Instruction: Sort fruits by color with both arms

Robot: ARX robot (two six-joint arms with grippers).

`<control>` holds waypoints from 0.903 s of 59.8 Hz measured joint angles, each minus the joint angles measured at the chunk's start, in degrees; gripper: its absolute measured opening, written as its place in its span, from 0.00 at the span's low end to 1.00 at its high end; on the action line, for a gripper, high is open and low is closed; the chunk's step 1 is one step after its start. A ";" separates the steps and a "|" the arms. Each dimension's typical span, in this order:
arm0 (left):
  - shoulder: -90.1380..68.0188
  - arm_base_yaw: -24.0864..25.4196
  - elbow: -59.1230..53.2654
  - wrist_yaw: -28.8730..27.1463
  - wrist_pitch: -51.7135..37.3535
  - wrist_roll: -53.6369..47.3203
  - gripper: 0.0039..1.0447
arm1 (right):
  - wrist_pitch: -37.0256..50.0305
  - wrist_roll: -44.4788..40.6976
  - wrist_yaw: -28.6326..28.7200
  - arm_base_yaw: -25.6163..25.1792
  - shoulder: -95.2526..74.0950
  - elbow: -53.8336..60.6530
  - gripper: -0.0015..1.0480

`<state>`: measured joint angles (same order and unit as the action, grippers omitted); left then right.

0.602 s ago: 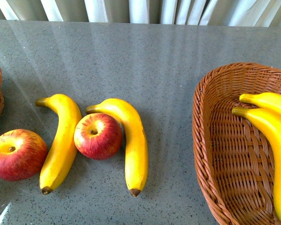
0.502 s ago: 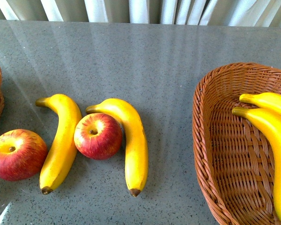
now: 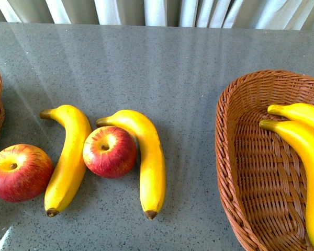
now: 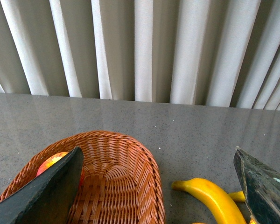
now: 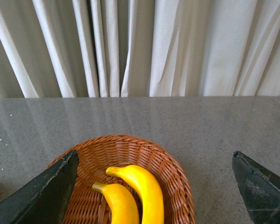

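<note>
On the bench (image 3: 188, 63), the middle apple (image 3: 109, 151) is being hemmed in by the left banana (image 3: 68, 157) and the right banana (image 3: 149, 157). The left pincer (image 4: 157, 154) and right pincer (image 5: 155, 153) are being held wide open, empty. Either banana is likely being knocked if the apple is grabbed.

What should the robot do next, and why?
Probably the open, empty left gripper should reach for the leftmost apple on the table, since it lies nearest the left basket, which already holds another apple.
</note>
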<state>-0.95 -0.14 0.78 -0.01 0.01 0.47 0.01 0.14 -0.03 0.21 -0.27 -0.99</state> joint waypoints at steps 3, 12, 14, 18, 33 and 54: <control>0.00 0.00 0.00 0.00 0.00 -0.02 0.91 | 0.00 0.00 0.00 0.00 0.00 0.00 0.91; 0.00 0.00 0.00 0.00 0.00 0.00 0.91 | 0.00 0.00 0.00 0.00 0.00 0.00 0.91; 0.00 0.00 0.00 0.00 0.00 0.00 0.91 | 0.00 0.00 0.00 0.00 0.00 0.00 0.91; 0.00 0.00 0.00 0.00 0.00 0.00 0.91 | 0.00 0.00 0.00 0.00 0.00 0.00 0.91; -27.67 -23.58 11.67 -25.38 18.34 24.76 0.91 | -0.02 0.00 -0.07 0.00 0.02 0.00 0.91; -61.70 -43.25 21.88 -32.24 7.93 47.25 0.91 | -0.02 0.00 -0.07 0.00 0.04 0.00 0.91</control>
<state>-62.65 -43.40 22.65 -32.25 7.94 47.72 -0.01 0.14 -0.10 0.21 -0.23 -0.99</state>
